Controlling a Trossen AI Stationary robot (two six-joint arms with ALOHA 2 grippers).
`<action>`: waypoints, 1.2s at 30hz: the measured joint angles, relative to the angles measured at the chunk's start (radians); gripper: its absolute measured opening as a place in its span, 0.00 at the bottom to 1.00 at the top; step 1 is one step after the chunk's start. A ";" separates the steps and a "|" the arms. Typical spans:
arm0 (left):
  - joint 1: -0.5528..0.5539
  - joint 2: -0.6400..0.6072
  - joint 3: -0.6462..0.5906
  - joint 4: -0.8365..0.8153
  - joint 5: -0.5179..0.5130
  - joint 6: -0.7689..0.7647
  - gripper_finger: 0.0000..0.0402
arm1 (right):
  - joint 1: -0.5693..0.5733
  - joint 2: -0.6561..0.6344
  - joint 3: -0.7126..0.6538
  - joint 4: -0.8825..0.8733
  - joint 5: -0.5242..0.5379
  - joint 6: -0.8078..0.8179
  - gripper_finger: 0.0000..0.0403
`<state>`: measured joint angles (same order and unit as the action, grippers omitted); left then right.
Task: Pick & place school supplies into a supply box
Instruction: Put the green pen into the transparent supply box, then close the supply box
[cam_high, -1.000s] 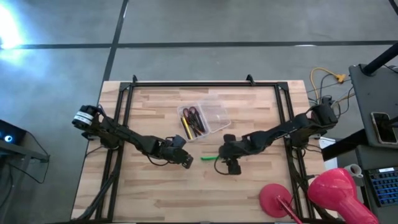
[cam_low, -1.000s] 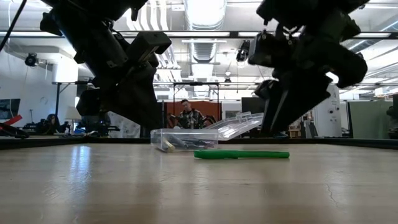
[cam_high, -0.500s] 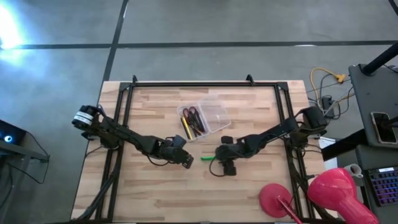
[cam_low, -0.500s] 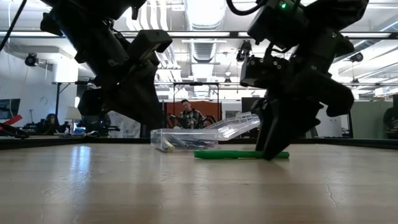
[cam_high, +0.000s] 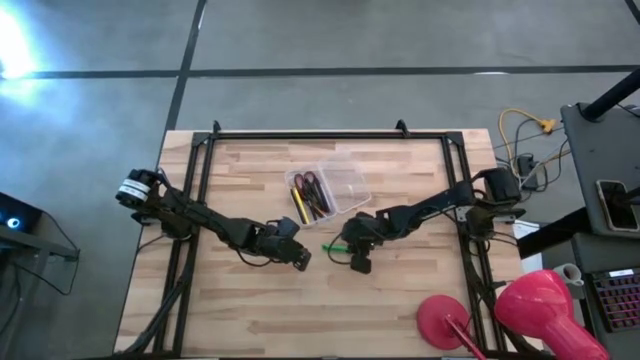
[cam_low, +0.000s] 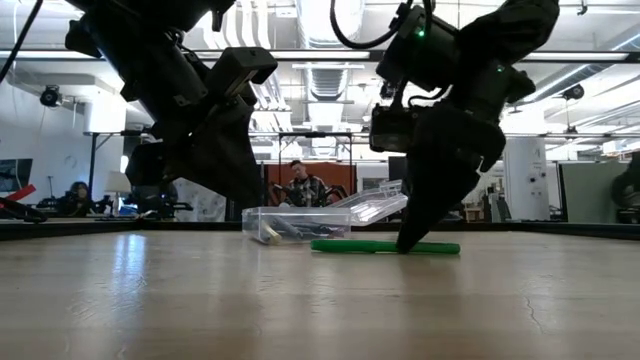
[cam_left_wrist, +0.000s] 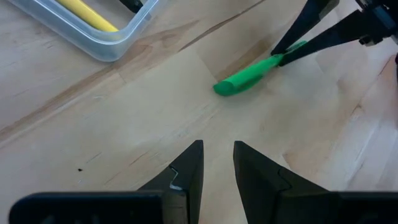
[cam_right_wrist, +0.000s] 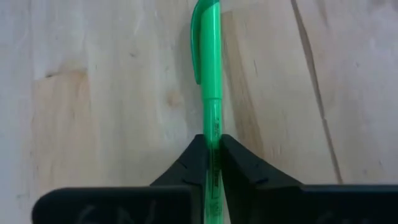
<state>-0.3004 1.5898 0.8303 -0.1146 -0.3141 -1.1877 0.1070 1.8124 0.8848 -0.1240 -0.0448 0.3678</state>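
pen lies on the table before the supply box.

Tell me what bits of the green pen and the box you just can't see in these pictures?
- Green pen: in the right wrist view its near end is cut off by the bottom edge.
- Green pen, high view: the right arm covers most of it.
- Supply box: the left wrist view's edge cuts it to one corner.
- Box contents, low view: too small and blurred to tell apart.

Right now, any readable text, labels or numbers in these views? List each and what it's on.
None readable.
Green pen: faint print on the barrel just above the right gripper, too small and blurred to read.
Supply box: no label visible.
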 joint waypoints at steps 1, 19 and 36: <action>0.000 0.000 0.000 0.000 0.000 0.000 0.18 | 0.000 -0.005 0.006 -0.007 -0.004 0.001 0.05; 0.000 0.000 0.000 -0.001 0.000 0.000 0.18 | -0.222 -0.102 0.221 -0.016 0.065 0.359 0.03; 0.000 0.000 0.000 0.009 0.000 0.000 0.18 | -0.295 0.183 0.481 -0.164 -0.006 0.315 0.27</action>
<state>-0.3006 1.5898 0.8299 -0.1060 -0.3140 -1.1874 -0.1880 1.9957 1.3658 -0.2883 -0.0506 0.6831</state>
